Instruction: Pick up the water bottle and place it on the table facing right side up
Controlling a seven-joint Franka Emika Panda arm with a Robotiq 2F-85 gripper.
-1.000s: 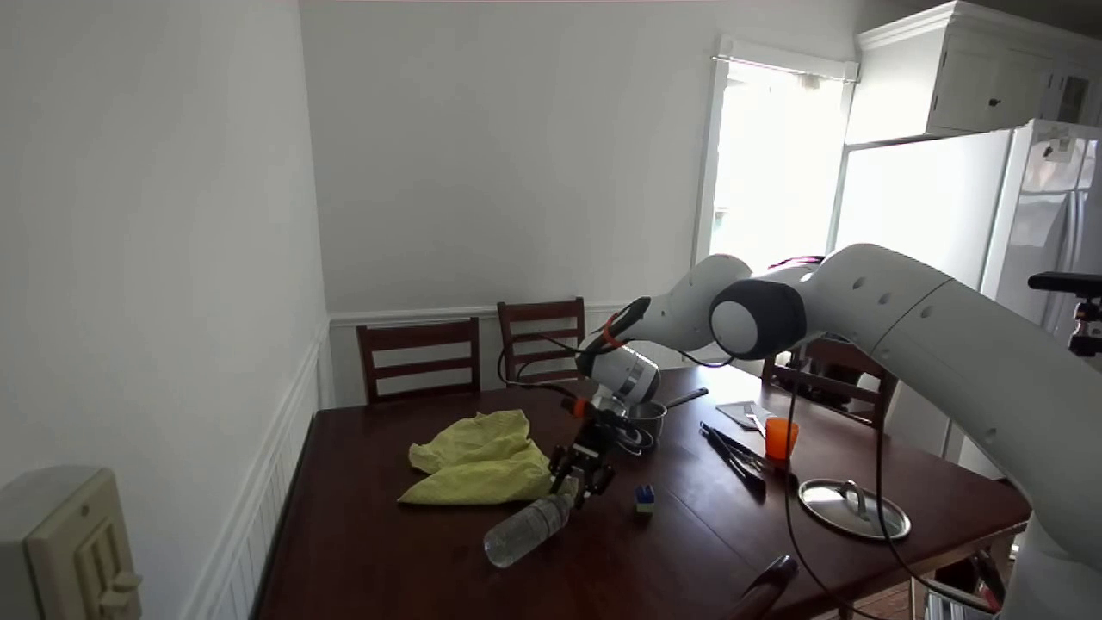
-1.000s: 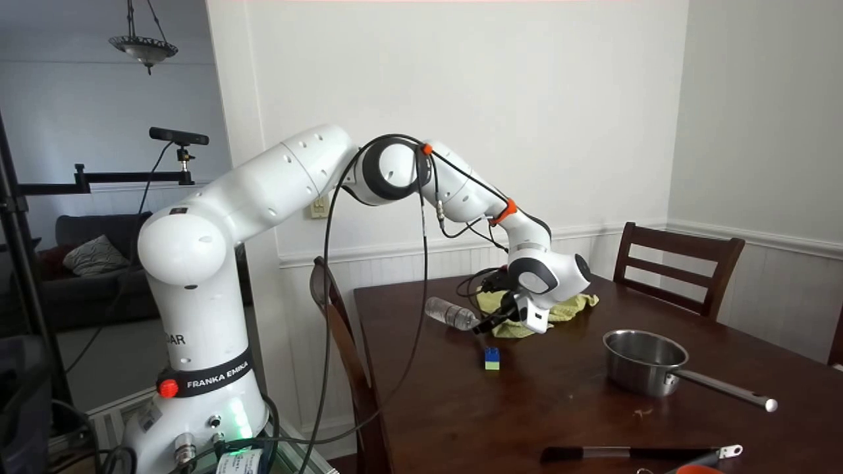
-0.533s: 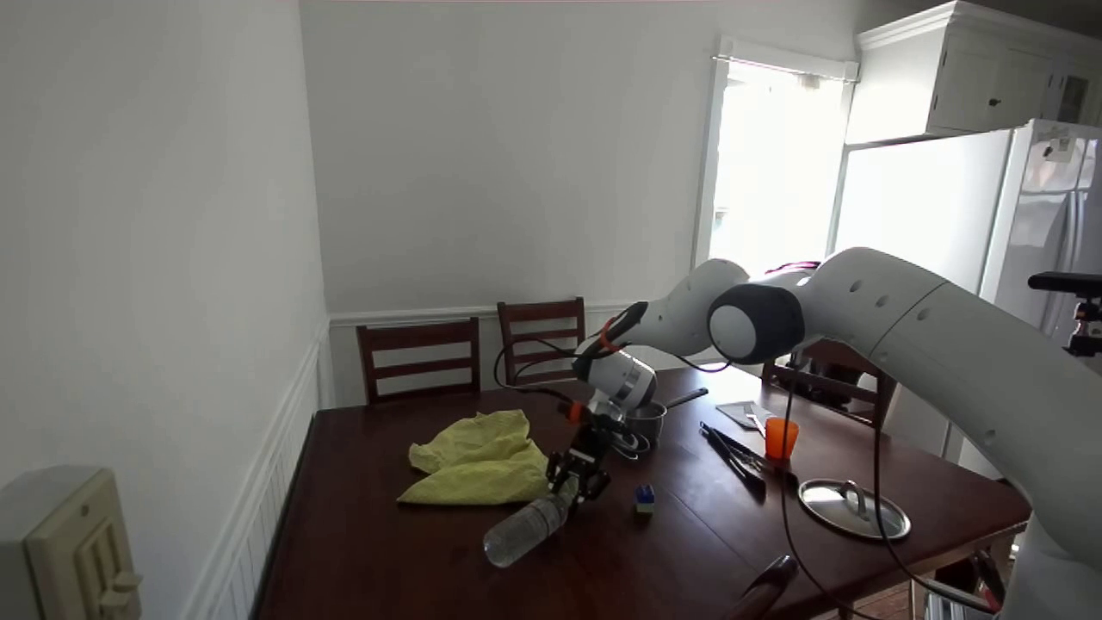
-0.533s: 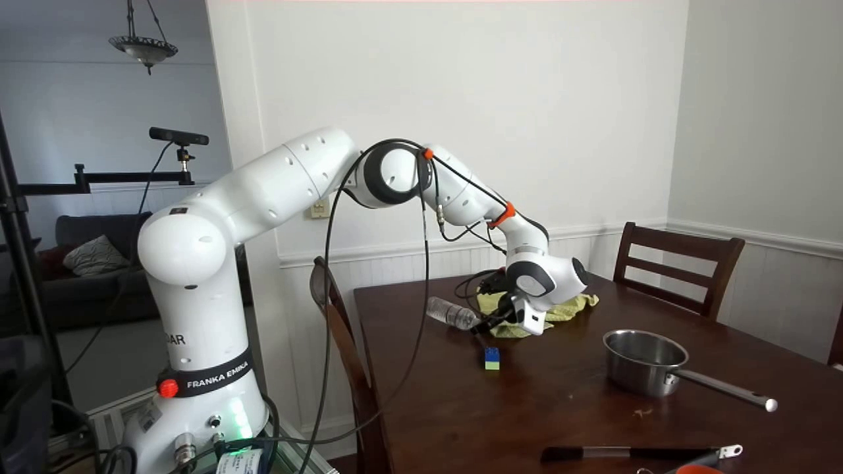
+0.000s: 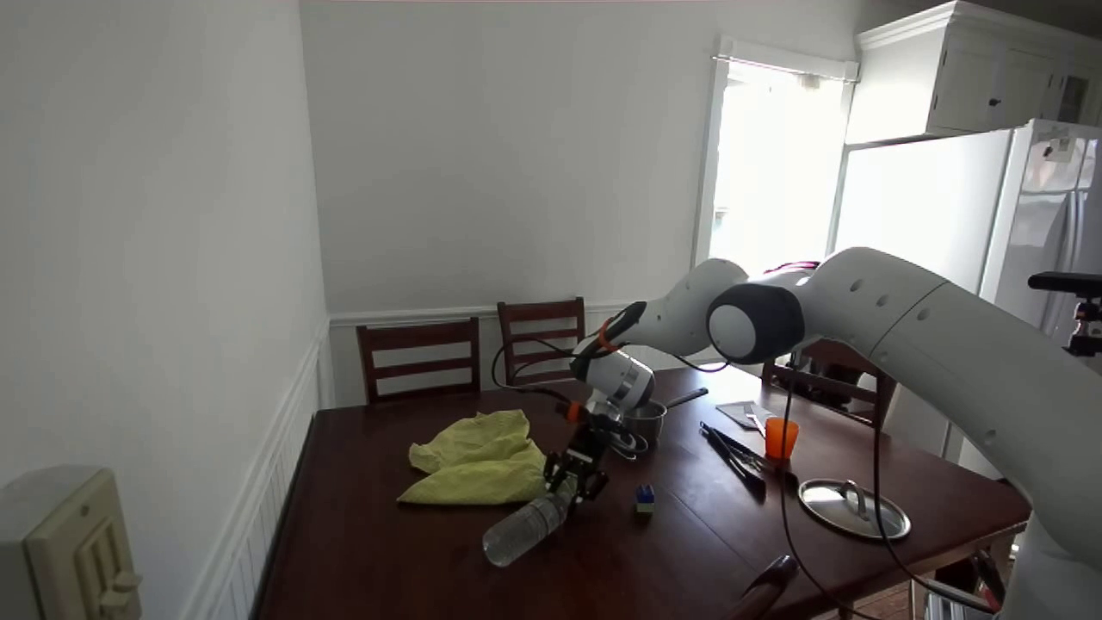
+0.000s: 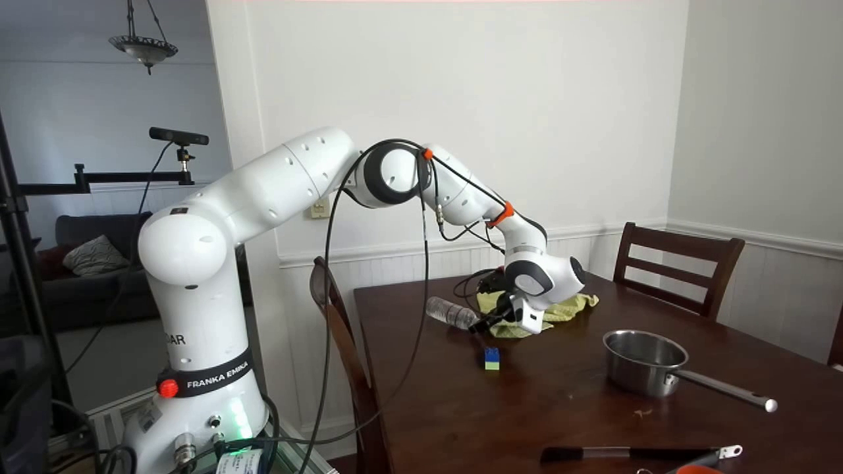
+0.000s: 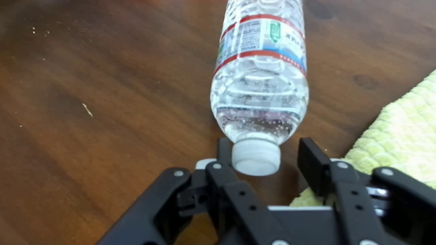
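The water bottle [image 5: 521, 534], clear with a white cap, lies on its side on the dark brown table [image 5: 413, 573]. It also shows in an exterior view [image 6: 450, 313], its cap end toward my gripper [image 6: 484, 322]. In the wrist view the bottle [image 7: 260, 85] points its cap at my gripper [image 7: 265, 146]. The gripper is open, with the cap between its fingers. The cap is close to the left finger; whether they touch I cannot tell. A gap shows between the cap and the right finger. In an exterior view the gripper [image 5: 572, 486] hides part of the bottle's neck.
A yellow cloth [image 5: 482, 465] lies beside the gripper, close to the right finger in the wrist view [image 7: 398, 136]. A small blue and green block [image 6: 492, 359] stands near. A metal pot [image 6: 645, 362], tongs [image 5: 732, 456], an orange cup [image 5: 781, 439] and a lid [image 5: 854, 510] stand farther off.
My gripper has shifted slightly toward the bottle, a little left in both exterior views, and the arm has dipped slightly. The bottle stays almost in the same place.
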